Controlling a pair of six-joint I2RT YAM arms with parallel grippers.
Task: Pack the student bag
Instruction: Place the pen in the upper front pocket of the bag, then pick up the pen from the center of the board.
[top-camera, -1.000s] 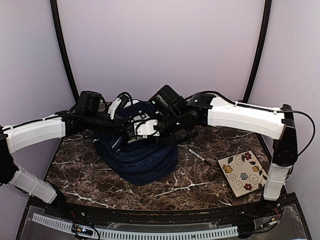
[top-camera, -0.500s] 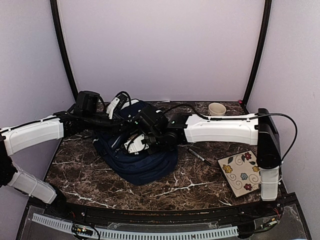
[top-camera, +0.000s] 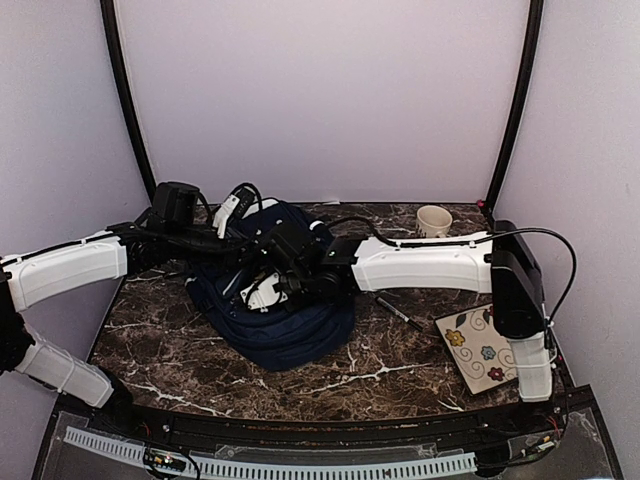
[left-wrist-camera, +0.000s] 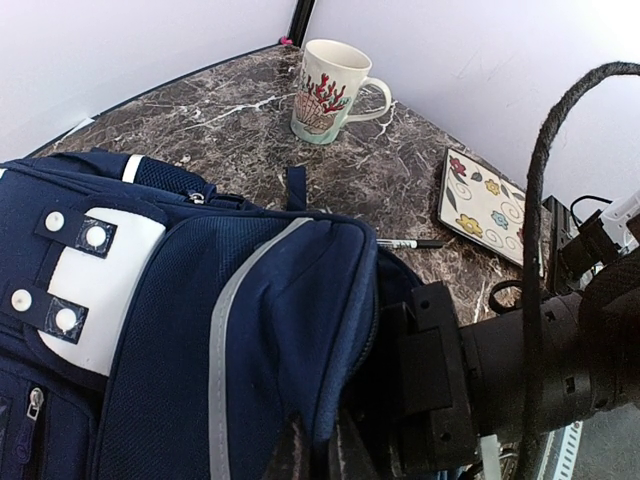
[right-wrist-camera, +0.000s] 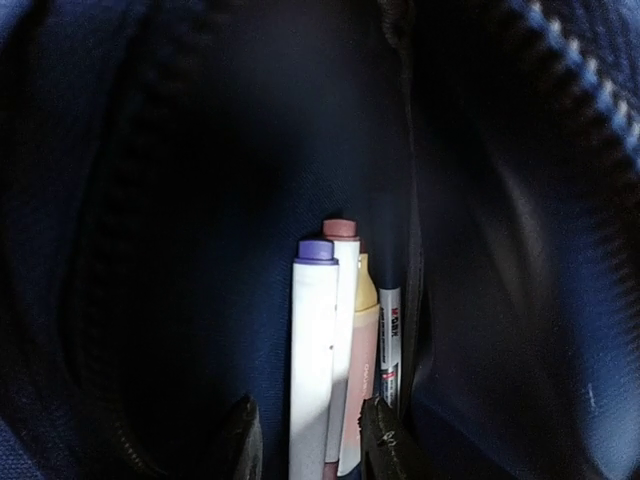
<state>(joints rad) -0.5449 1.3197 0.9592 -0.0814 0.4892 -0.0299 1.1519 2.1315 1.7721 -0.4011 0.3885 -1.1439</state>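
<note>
Student bag (top-camera: 285, 335) slumped mid-surface. Left gripper (left-wrist-camera: 312, 455): jaws pinched tight on the pocket rim. Right gripper (right-wrist-camera: 310, 440) inside the pocket, jaws apart, loose around markers (right-wrist-camera: 325, 350). Dark marble surface (top-camera: 400, 370); mug (top-camera: 433, 219), flowered tile (top-camera: 485, 347) and pen (top-camera: 398, 312) to the right. Lilac walls.

Dark inside of navy blue fabric student bag (right-wrist-camera: 520, 250), purple-capped white marker (right-wrist-camera: 312, 360), pink-capped marker (right-wrist-camera: 343, 300), yellow highlighter (right-wrist-camera: 366, 320) and slim white pen (right-wrist-camera: 390, 340) lay bunched together, right tool (right-wrist-camera: 312, 445) held black fingertips (right-wrist-camera: 240, 440) apart beside them.

Robot test booth: plain walls (top-camera: 320, 100), marble table (top-camera: 400, 370).
</note>
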